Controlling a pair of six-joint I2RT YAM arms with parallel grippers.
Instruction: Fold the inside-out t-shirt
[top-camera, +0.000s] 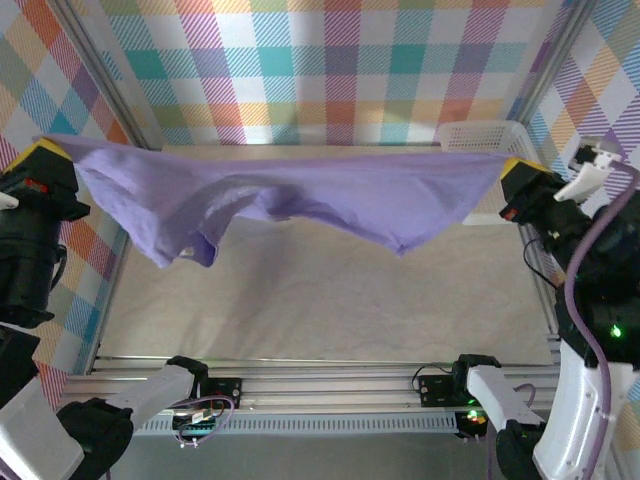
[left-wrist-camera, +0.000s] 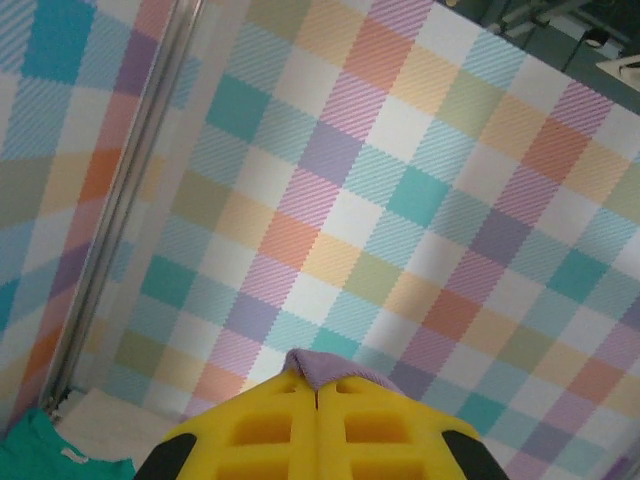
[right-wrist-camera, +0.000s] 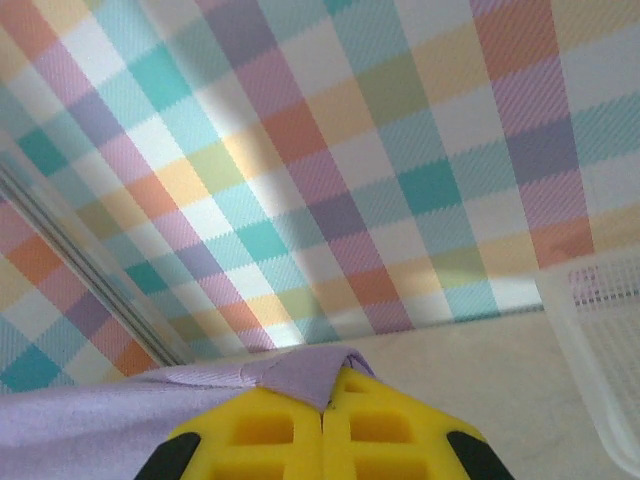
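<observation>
The t-shirt (top-camera: 300, 200) hung stretched above the table (top-camera: 300, 300). The left gripper (top-camera: 52, 150) clamped one end and the right gripper (top-camera: 510, 165) the other, cloth poking just past each closed pair of fingertips.

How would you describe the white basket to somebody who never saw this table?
Start at the pale table inside the checked walls; go to its far right corner. Behind the stretched lavender cotton t-shirt stands a white plastic basket, whose stiff lattice walls distinguish it from the soft cloth.
</observation>
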